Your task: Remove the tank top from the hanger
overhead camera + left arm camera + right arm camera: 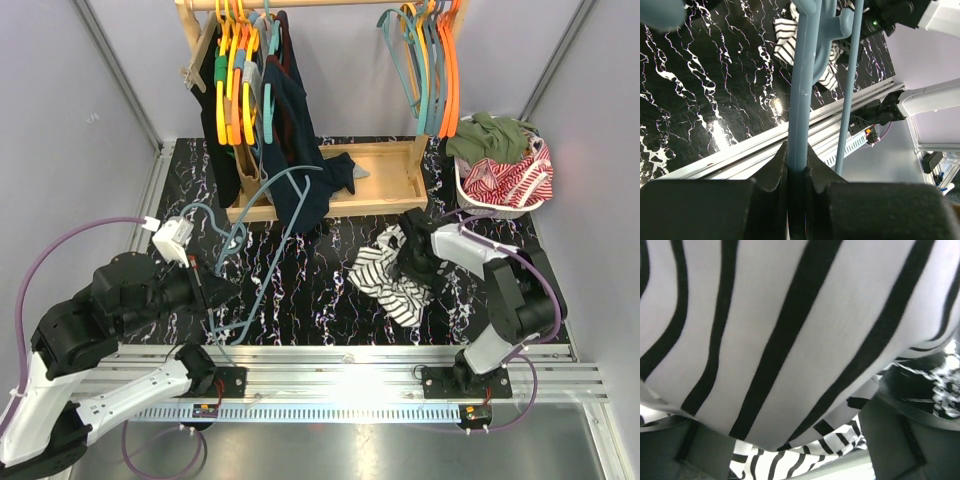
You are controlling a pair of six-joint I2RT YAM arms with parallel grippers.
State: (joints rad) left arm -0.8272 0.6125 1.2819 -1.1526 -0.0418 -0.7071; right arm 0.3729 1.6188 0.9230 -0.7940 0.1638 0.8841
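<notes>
At the near edge of the tabletop, towards its left corner, the left claw is shut tight on one bar of the blue-grey hanger. The hanger is held off the surface with its hook pointing towards the far edge. No cloth is seen on it.

The striped tank top lies crumpled on the table right of centre, apart from the hanger. The stripping itself is therefore judged done, and what remains is judged to be a clean parting of garment and hanger.

To do that well, the hanger is best kept steady and clear of the cloth. The top should be moved away towards the right edge only, so that no strap is caught again on the hook.

The right claw is pressed down onto the far right part of the top. In the right wrist view its fingers stand apart with striped cloth bulging between them. Whether the cloth is pinched or merely covered cannot be told.

Beyond, the wooden rack stands along the far edge, and a basket of clothes sits in the far right corner.
</notes>
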